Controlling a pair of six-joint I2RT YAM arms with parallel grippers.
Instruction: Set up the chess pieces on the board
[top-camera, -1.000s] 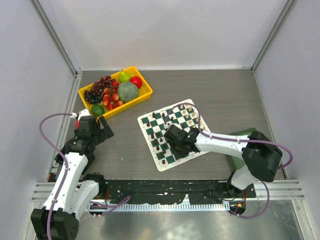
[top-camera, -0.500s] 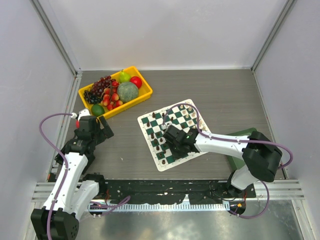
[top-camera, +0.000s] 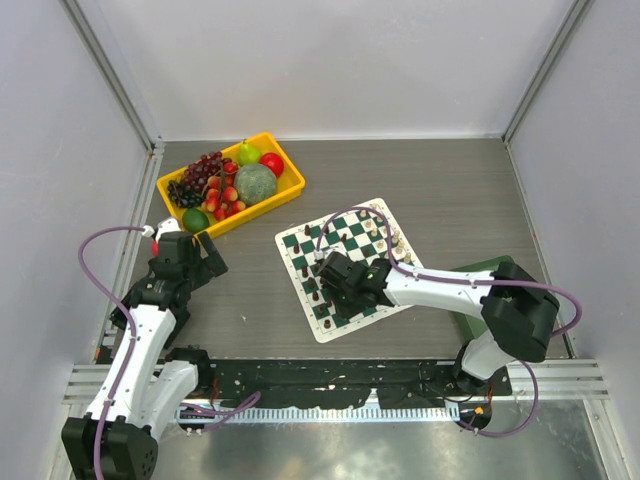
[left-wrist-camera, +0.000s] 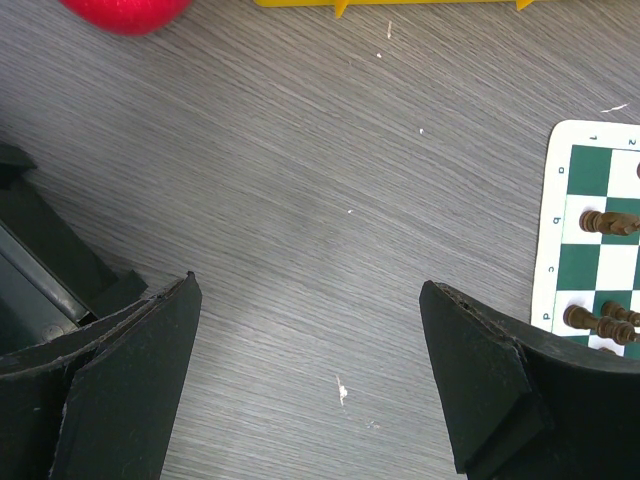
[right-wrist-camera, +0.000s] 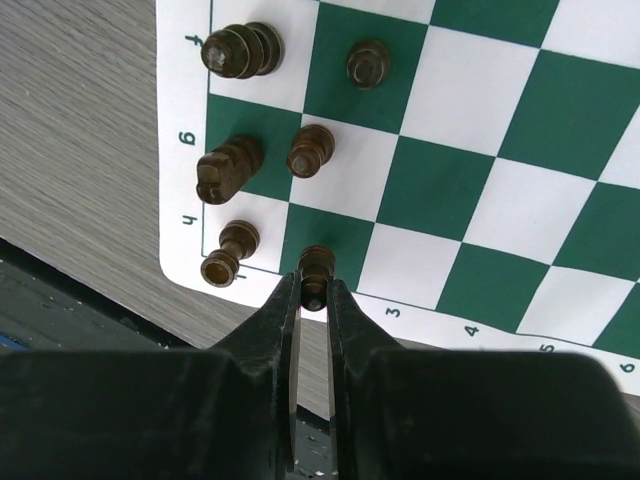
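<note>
The right claw (right-wrist-camera: 313, 290) is nearly closed, its two fingers (right-wrist-camera: 272, 330) pinching a small dark pawn (right-wrist-camera: 317, 266) by the sides. The pawn sits over a green square at the edge of the board (right-wrist-camera: 480, 150), just beside the white border with its printed numbers. From the wrist view I cannot tell whether the pawn's base touches the mat.

Close by stand five more dark chess pieces (right-wrist-camera: 310, 150): a knight (right-wrist-camera: 228, 168) and another pawn just beside that pawn, a piece (right-wrist-camera: 228, 252) near the corner, and two others (right-wrist-camera: 240, 50) one rank further along.

From above, the board (top-camera: 322, 333) lies skewed on the wooden table (top-camera: 450, 180), with the right claw (top-camera: 322, 275) reaching across it toward its left side. Dark pieces (top-camera: 305, 268) line that side; cream ones (top-camera: 385, 225) cluster at the far right edge.

The left claw (left-wrist-camera: 310, 370) is spread wide – holding nothing – over bare table, well apart from the board (left-wrist-camera: 585, 170), whose edge with a few dark pieces (left-wrist-camera: 600, 222) shows at the right of its view. Beyond it sits a yellow bin (top-camera: 290, 185) of toy fruit.
</note>
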